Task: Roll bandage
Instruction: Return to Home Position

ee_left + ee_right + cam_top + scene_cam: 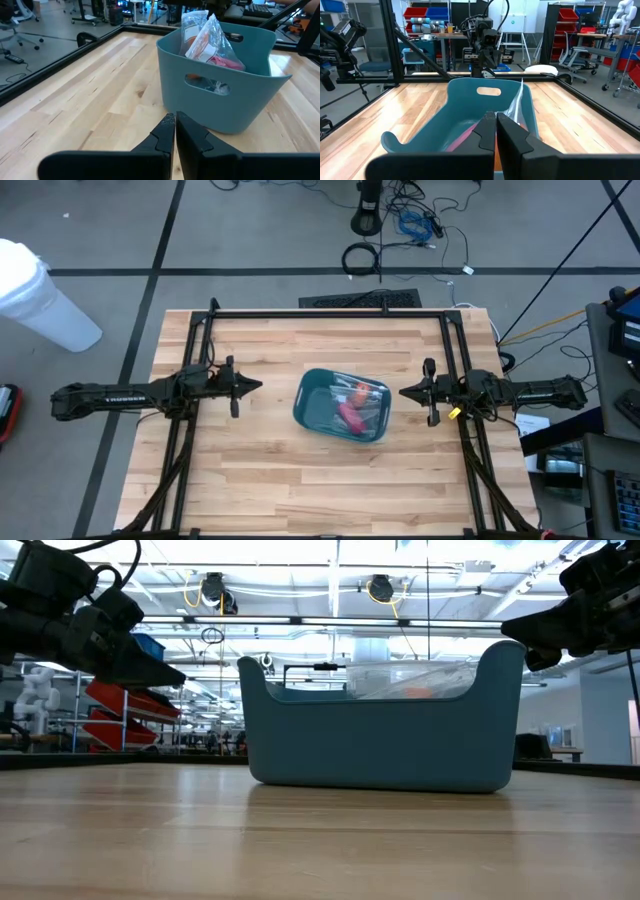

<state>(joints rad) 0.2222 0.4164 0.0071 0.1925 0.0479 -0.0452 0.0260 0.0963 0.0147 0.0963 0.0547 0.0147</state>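
Pink bandage, bagged, in blue bin

— Classification of premises?

— Robotics laboratory, set in a large open hall.

— Grounds?

— A wooden desk boxed in by a black metal frame, standing on a grey floor with loose cables trailing across it. Overhead, exposed beams and long strip lights.

— Anything beyond the desk?

— Racks of red and blue storage bins, a white robot on a stand, and a wheeled office chair. More workbenches stand farther back, too far off to detail.
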